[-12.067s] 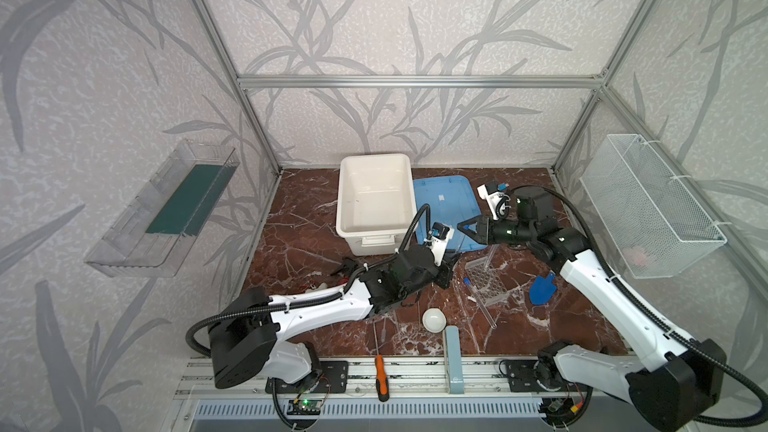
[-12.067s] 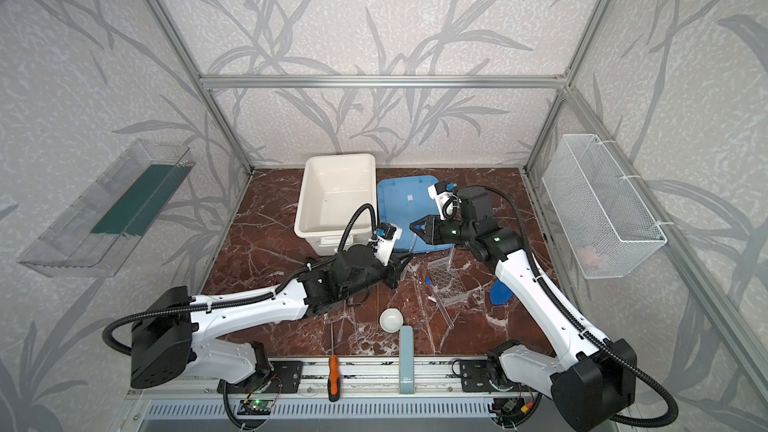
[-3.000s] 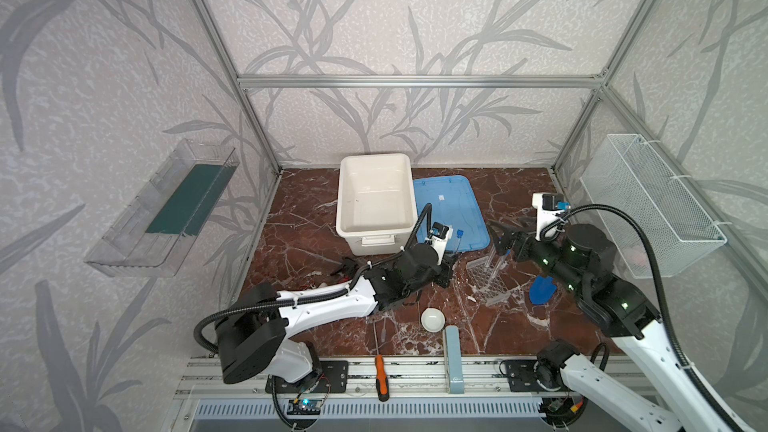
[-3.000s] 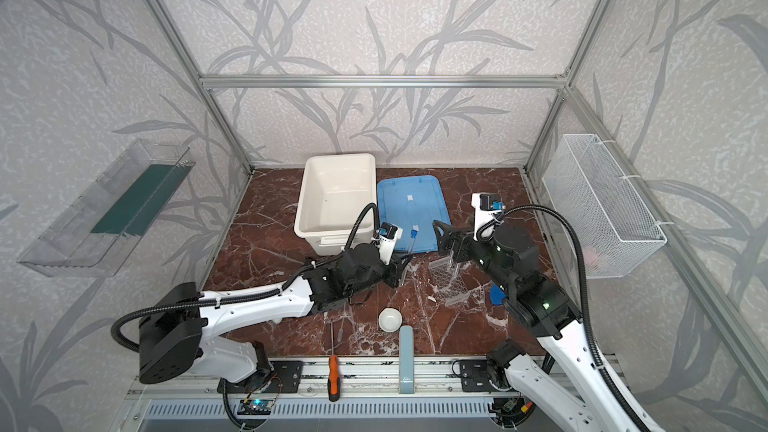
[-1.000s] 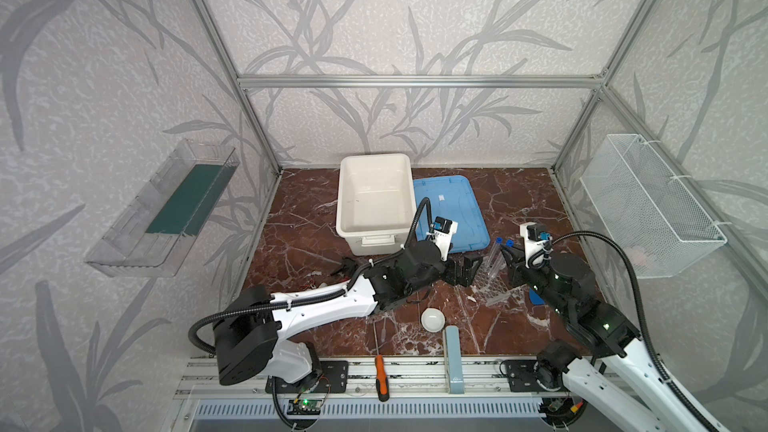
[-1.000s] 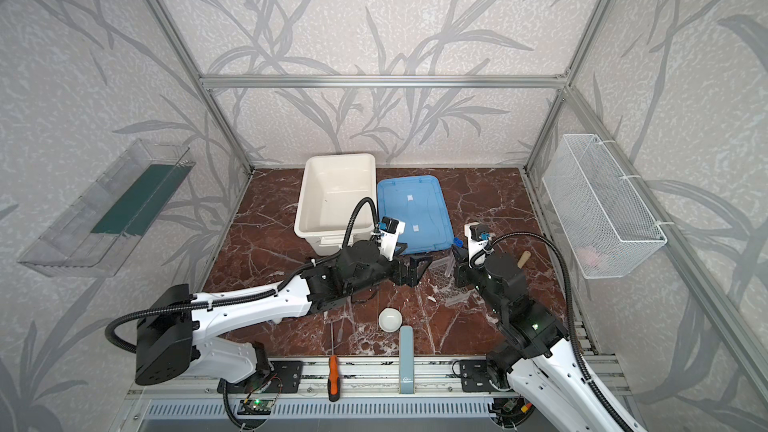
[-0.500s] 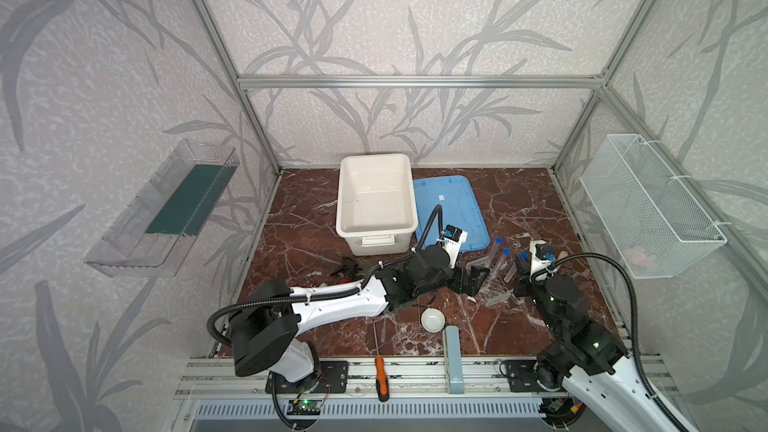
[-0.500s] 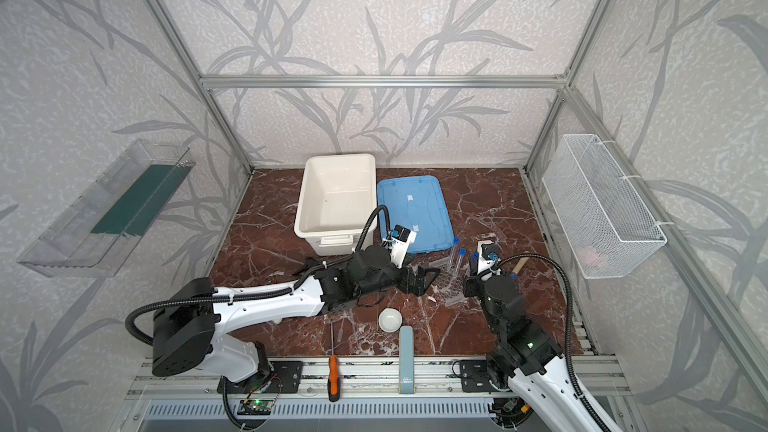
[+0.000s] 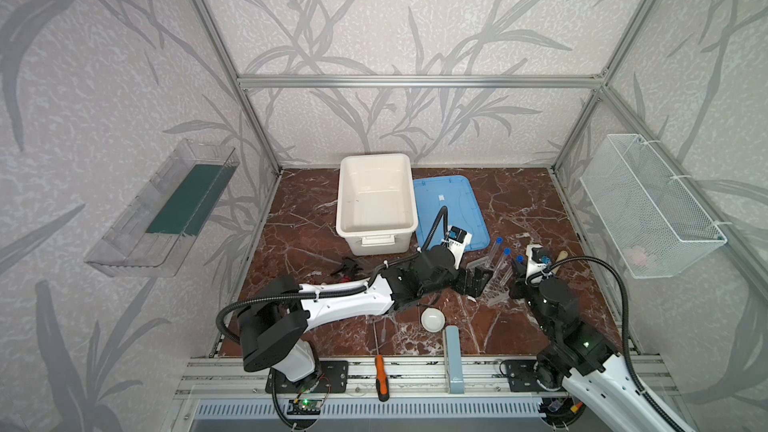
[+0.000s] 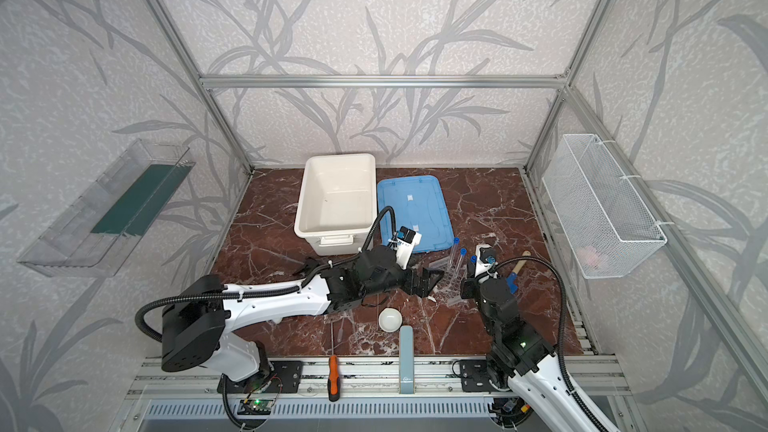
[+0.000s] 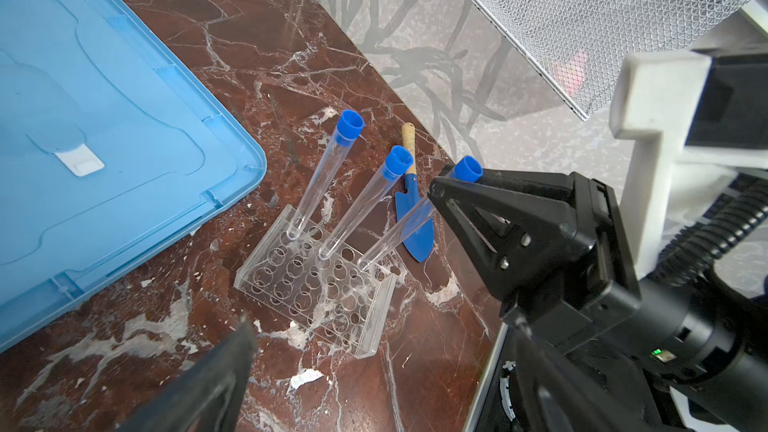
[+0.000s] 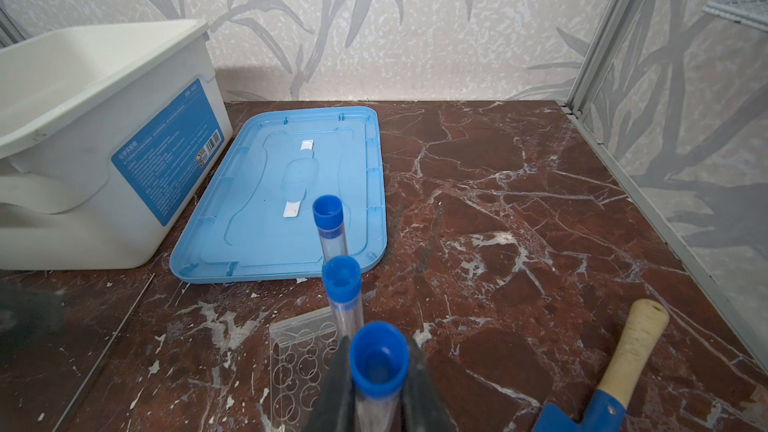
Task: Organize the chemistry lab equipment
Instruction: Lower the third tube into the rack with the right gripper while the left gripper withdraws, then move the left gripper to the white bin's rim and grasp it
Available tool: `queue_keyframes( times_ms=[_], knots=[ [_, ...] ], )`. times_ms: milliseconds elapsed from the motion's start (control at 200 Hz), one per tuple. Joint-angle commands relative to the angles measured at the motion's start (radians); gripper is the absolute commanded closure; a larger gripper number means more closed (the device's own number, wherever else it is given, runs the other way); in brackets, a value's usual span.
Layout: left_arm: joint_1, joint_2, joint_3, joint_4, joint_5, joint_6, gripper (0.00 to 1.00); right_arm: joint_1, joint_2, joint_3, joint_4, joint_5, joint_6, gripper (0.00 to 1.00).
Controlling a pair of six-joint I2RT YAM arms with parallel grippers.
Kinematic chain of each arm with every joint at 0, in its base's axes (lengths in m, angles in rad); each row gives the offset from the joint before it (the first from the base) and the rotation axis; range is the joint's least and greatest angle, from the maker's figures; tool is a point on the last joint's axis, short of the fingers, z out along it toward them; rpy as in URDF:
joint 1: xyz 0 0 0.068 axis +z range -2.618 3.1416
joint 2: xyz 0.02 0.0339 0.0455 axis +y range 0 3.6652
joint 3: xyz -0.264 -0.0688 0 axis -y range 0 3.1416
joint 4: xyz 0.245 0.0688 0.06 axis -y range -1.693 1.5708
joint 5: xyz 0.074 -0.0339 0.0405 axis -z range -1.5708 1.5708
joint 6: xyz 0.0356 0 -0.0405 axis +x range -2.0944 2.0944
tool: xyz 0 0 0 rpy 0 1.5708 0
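The right gripper (image 11: 446, 191) is closed around the top of a blue-capped tube (image 12: 377, 363) that stands tilted in the clear rack (image 11: 316, 284) next to two other tubes (image 11: 320, 184), while the left gripper (image 10: 428, 280) hangs wide open just beside the rack.

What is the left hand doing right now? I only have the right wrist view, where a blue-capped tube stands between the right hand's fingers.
Observer: The left hand is open and holds nothing. It hovers beside the tube rack.
Operator: Is the gripped tube's lower end in the rack? My view cuts it off.
Observer: In the left wrist view, the held tube leans in the right hand. Its lower end is at a hole near the rack's corner. I cannot tell how deep it sits.
Operator: Is any other equipment loose out of my frame?
Observer: A small white dish lies on the marble table, in front of the left arm.
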Motion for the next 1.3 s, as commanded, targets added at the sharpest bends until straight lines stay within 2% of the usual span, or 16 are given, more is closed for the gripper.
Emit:
queue_keyframes(
  times_ms=[0, 140, 300, 460, 525, 645, 690, 760, 895, 1054, 1204, 1294],
  knots=[
    [-0.004, 0.004, 0.019, 0.024, -0.003, -0.018, 0.01, 0.004, 0.0, -0.014, 0.034, 0.008, 0.013, 0.87],
    [-0.004, 0.005, 0.003, 0.044, -0.001, -0.038, 0.01, 0.003, 0.006, -0.024, 0.056, 0.01, 0.013, 0.86],
    [-0.004, -0.003, -0.002, 0.028, -0.036, -0.049, 0.01, 0.004, 0.002, -0.029, 0.038, 0.008, 0.059, 0.76],
    [-0.004, -0.024, 0.016, -0.033, -0.082, -0.04, 0.01, 0.003, -0.04, -0.023, 0.007, 0.018, 0.058, 0.74],
    [-0.004, -0.035, 0.024, -0.056, -0.093, -0.025, 0.01, 0.003, -0.061, -0.012, -0.011, 0.03, 0.065, 0.64],
    [0.007, -0.071, 0.089, -0.182, -0.116, -0.002, 0.01, 0.004, -0.099, 0.044, -0.067, 0.049, 0.079, 0.25],
    [0.017, -0.094, 0.127, -0.257, -0.13, 0.015, 0.01, 0.004, -0.102, 0.078, -0.09, 0.073, 0.092, 0.14],
    [0.045, -0.132, 0.2, -0.389, -0.163, 0.045, 0.01, 0.003, -0.087, 0.134, -0.108, 0.089, 0.086, 0.07],
    [0.149, -0.16, 0.375, -0.689, -0.215, 0.021, 0.01, 0.003, 0.002, 0.237, -0.097, 0.063, 0.055, 0.02],
    [0.313, -0.215, 0.442, -0.832, -0.199, 0.117, 0.01, 0.003, 0.18, 0.389, -0.099, -0.042, -0.029, 0.01],
    [0.497, -0.15, 0.61, -1.113, -0.25, 0.139, 0.01, 0.003, 0.387, 0.543, -0.095, -0.216, -0.084, 0.01],
    [0.638, -0.084, 0.669, -1.22, -0.236, 0.148, 0.02, 0.003, 0.518, 0.625, -0.082, -0.376, -0.09, 0.01]
  ],
)
